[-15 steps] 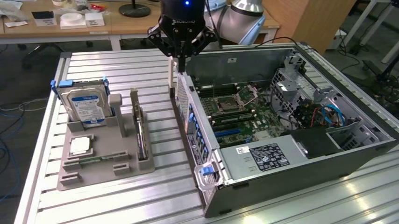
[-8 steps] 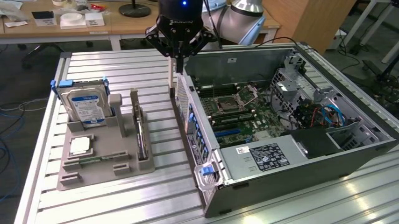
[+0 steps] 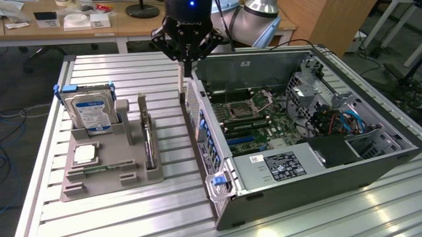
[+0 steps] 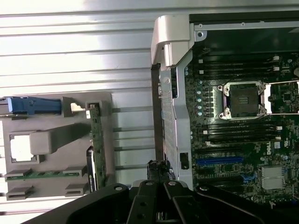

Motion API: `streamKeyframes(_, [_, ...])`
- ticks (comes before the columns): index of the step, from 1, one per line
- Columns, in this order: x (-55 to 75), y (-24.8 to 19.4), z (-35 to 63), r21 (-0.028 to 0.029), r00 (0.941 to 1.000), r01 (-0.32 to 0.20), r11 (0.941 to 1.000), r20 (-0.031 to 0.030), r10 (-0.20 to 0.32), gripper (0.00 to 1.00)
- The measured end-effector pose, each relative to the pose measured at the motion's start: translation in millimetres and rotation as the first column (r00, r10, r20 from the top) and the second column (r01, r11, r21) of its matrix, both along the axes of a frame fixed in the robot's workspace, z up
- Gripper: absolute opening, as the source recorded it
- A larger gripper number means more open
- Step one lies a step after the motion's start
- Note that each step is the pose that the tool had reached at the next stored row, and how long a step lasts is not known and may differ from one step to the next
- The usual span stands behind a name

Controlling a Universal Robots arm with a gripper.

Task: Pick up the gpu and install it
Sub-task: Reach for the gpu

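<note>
The gpu (image 3: 148, 134) is a thin dark card standing on edge in a slot of the grey holder (image 3: 108, 170), to the exterior view's right of the hard drive. In the wrist view the gpu (image 4: 96, 144) shows edge-on as a narrow green strip. My gripper (image 3: 187, 69) hangs shut with nothing in it, above the gap between the holder and the open computer case (image 3: 297, 163), close to the case's rear wall. In the wrist view my gripper (image 4: 160, 173) sits beside that wall, apart from the gpu.
The holder also carries a silver hard drive (image 3: 91, 111) with a blue-white label, a small square processor chip (image 3: 86, 154) and a memory stick. Inside the case lie the motherboard (image 4: 243, 140), its CPU socket (image 4: 245, 100) and blue card slots (image 4: 226, 161). The table is ribbed aluminium.
</note>
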State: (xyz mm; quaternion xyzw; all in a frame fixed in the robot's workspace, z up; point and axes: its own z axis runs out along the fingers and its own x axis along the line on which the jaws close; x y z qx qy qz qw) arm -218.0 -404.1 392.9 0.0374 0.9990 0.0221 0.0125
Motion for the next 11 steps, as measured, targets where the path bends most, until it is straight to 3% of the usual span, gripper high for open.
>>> streamKeyframes(11, [-5.8, -0.9, 0.0, 0.0000, 1.0000, 0.000, 1.0000, 0.0000, 0.000, 0.11])
